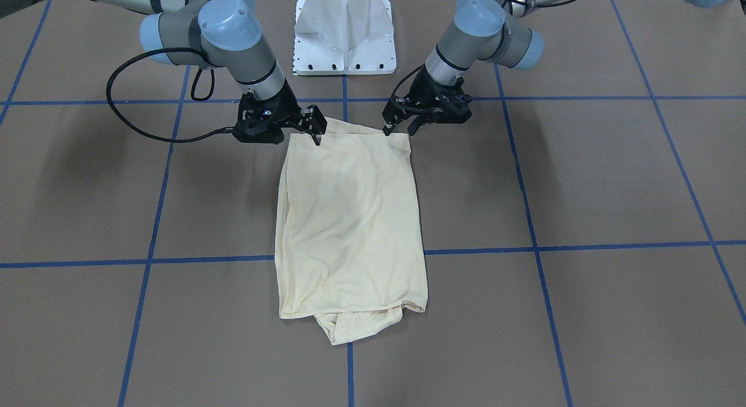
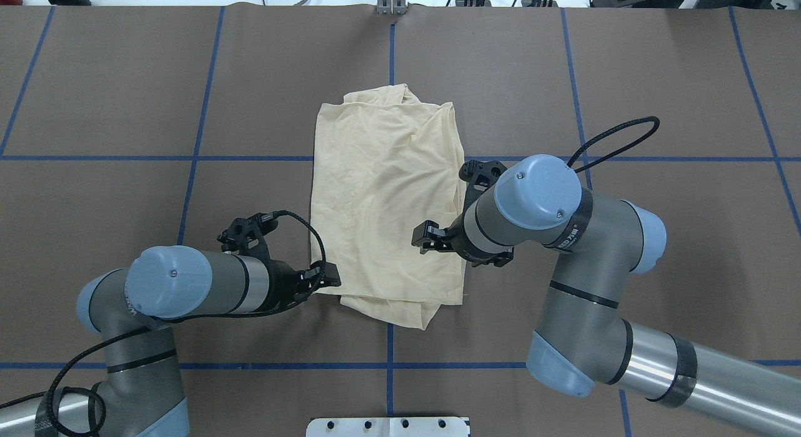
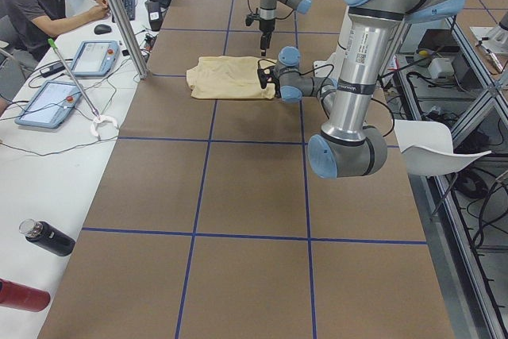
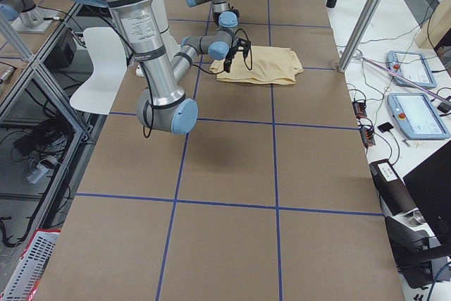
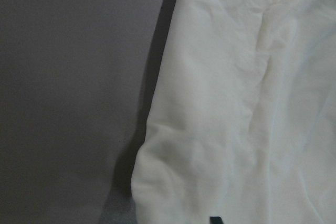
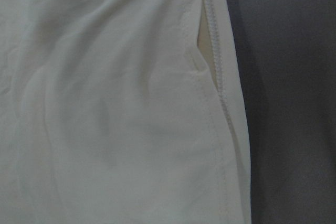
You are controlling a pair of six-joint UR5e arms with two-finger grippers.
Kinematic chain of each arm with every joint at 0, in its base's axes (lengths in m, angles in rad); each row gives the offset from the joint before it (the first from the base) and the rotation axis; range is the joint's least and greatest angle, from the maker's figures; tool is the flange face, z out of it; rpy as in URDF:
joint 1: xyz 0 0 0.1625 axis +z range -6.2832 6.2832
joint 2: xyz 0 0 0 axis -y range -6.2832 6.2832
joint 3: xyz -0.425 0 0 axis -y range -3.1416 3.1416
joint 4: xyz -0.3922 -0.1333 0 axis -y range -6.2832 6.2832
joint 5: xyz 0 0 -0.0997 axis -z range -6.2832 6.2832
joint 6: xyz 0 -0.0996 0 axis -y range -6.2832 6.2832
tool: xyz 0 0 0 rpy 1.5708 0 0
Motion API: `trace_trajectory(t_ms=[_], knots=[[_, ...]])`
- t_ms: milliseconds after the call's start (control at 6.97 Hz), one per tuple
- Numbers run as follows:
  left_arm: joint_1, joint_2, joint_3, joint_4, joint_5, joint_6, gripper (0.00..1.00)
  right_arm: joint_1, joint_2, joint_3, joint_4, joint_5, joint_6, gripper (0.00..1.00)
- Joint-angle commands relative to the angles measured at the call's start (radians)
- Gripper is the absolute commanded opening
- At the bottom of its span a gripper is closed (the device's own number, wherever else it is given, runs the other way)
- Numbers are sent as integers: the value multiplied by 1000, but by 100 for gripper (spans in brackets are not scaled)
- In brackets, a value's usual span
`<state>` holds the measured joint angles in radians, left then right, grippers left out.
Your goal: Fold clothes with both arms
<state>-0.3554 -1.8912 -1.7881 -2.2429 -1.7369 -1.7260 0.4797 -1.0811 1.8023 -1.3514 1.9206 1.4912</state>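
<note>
Cream T-shirt (image 1: pixel 349 220) lies folded, underlayers mostly hidden; left gripper (image 1: pixel 399 129) and right gripper (image 2: pixel 422 238) gape open at its robot-side corners.

front: across worktop (image 1: pixel 612 179), faces base (image 1: pixel 345 34), steeply down | overhead: behind base, looks down | left, right: worktop ends, look along it, far | wrists: very near shirt (image 5: pixel 252 77) edges | all share shirt

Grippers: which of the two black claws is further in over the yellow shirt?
The right gripper: seen from overhead it hangs over the cloth of the shirt, while the left gripper sits just at the shirt's near corner.
</note>
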Motion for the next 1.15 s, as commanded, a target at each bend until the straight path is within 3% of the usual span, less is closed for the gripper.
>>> trace_trajectory(t_ms=[0,1004], knots=[[6,14,1,0,0,0,100,5,3,0,0,0,0,100],[10,-42,64,-1,16,-14,96,16,4,2,0,3,0,100]])
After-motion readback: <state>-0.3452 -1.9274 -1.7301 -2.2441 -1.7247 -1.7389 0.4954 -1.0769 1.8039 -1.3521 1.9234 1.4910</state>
